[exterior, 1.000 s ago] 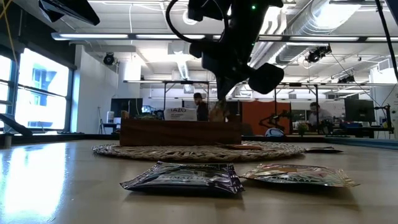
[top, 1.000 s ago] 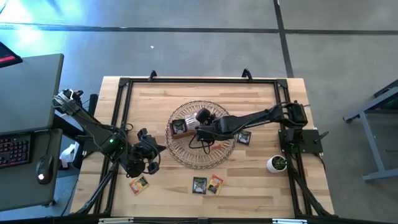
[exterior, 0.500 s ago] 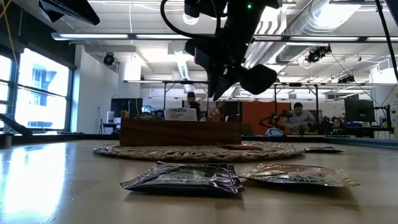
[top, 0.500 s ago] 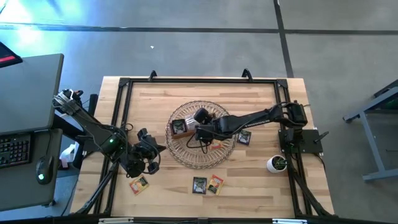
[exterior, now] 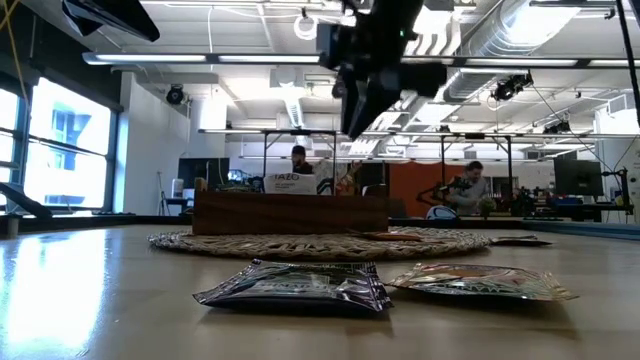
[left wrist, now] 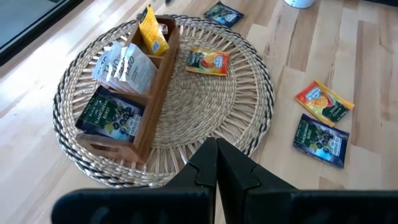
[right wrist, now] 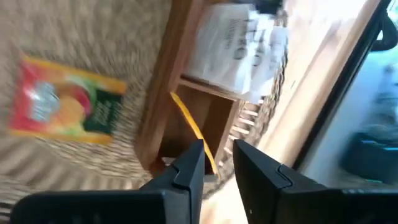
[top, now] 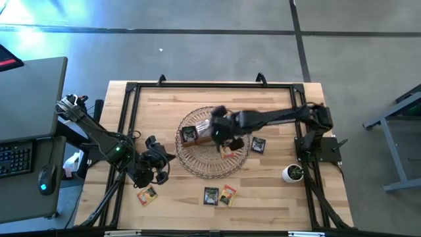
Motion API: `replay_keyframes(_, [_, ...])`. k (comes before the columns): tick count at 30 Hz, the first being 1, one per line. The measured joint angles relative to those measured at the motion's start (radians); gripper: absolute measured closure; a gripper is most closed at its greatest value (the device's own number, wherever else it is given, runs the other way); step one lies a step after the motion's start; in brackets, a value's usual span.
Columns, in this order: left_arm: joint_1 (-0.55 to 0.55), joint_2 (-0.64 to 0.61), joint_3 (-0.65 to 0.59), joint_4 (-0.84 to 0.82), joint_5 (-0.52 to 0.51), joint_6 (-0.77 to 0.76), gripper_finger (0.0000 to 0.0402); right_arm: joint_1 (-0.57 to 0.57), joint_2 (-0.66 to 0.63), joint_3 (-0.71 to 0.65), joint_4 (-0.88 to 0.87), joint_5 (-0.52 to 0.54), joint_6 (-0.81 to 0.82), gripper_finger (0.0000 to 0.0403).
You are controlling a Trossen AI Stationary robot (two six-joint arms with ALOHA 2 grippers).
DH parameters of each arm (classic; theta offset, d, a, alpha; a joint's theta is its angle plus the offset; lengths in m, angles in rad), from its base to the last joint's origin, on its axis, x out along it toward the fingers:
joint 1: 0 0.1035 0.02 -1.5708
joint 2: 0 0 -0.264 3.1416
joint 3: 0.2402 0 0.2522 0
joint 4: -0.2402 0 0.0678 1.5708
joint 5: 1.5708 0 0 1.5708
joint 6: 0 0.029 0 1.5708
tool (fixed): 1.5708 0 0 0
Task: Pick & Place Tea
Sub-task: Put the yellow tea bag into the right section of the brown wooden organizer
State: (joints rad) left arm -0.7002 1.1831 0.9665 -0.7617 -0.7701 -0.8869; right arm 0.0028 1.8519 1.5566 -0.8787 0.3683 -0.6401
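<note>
A wooden tray point(left wrist: 158, 78) lies on the round wicker basket point(left wrist: 186, 118) at mid-table. Standing in its compartments are a black tea sachet point(left wrist: 109, 112), white ones point(left wrist: 124, 65) and a yellow one point(right wrist: 186, 118). An orange sachet point(left wrist: 207, 61) lies flat on the basket beside the tray. My right gripper point(right wrist: 217, 158) hovers open above the tray's yellow-sachet end point(top: 219, 128), holding nothing. My left gripper point(left wrist: 216, 165) hangs shut and empty over the table left of the basket point(top: 154, 164).
Loose sachets lie on the table. Near the front edge are an orange one point(top: 147, 195), a black one point(top: 210, 196) and another orange one point(top: 227, 195). A dark one point(top: 258, 145) is right of the basket. A white cup point(top: 292, 173) stands at the right.
My right gripper has risen from the tray and rolled about its own axis, shifting slightly toward the table's far edge. The yellow sachet stays standing in the tray's end compartment.
</note>
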Motion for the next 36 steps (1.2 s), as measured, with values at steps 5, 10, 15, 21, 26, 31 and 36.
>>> replay_keyframes(5, [0.000, 0.000, 0.000, 0.000, 0.026, 0.000, 0.0401, -0.108, -0.082, 0.000, -0.005, -0.265, 0.156, 0.0327])
replay_keyframes(10, [0.000, 0.000, 0.000, 0.002, 0.032, 0.000, 0.0401, -0.194, -0.089, 0.000, 0.021, -0.500, 0.215, 0.0323])
replay_keyframes(15, [0.000, 0.000, 0.000, 0.002, 0.035, 0.000, 0.0401, -0.206, -0.062, -0.005, 0.023, -0.562, 0.181, 0.0324])
replay_keyframes(21, [0.000, 0.000, 0.000, 0.000, 0.036, 0.000, 0.0401, -0.215, -0.065, -0.157, 0.121, -0.528, 0.123, 0.0324])
replay_keyframes(26, [0.000, 0.000, 0.000, 0.003, 0.036, 0.000, 0.0401, -0.240, -0.066, -0.274, 0.300, -0.468, 0.054, 0.0323])
replay_keyframes(31, [0.000, 0.000, 0.000, 0.004, 0.035, 0.000, 0.0401, -0.230, -0.066, -0.304, 0.356, -0.546, 0.022, 0.0324])
replay_keyframes(36, [0.000, 0.000, 0.000, 0.002, 0.015, 0.000, 0.0401, -0.195, -0.076, -0.303, 0.359, -0.445, -0.039, 0.0321])
